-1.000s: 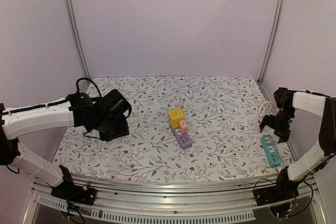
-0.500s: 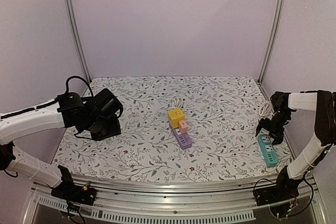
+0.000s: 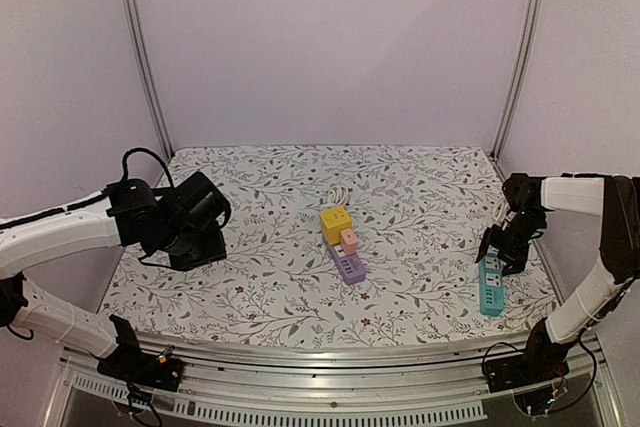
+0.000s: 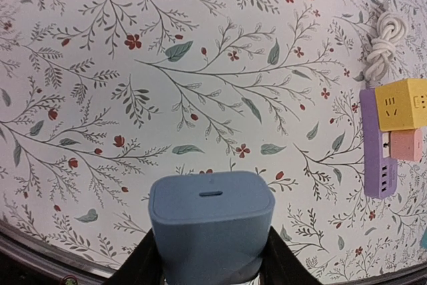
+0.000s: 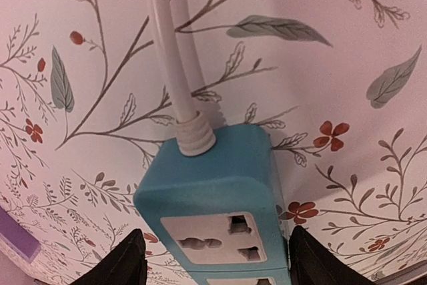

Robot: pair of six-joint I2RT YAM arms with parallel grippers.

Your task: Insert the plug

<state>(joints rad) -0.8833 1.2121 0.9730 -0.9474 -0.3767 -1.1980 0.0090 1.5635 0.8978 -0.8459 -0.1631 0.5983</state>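
Two end effectors are working: the left end effector (image 4: 210,268) is clamping the blue plug (image 4: 211,221) above the counter (image 3: 420,197), while the right end effector (image 5: 212,258), fingers apart, is straddling the teal power strip (image 5: 217,211) and should be squeezing evenly.

Showing a white tablecloth (image 3: 420,197) patterned with grey-green leafy sprigs and small red flowers. Lying on it, a teal strip (image 5: 217,198) with a white cord (image 5: 170,65), and a purple strip (image 4: 377,158) carrying yellow (image 4: 401,103) and pink (image 4: 405,145) cubes. Sitting between black fingers (image 4: 143,265), a slate-blue plug (image 4: 210,228).
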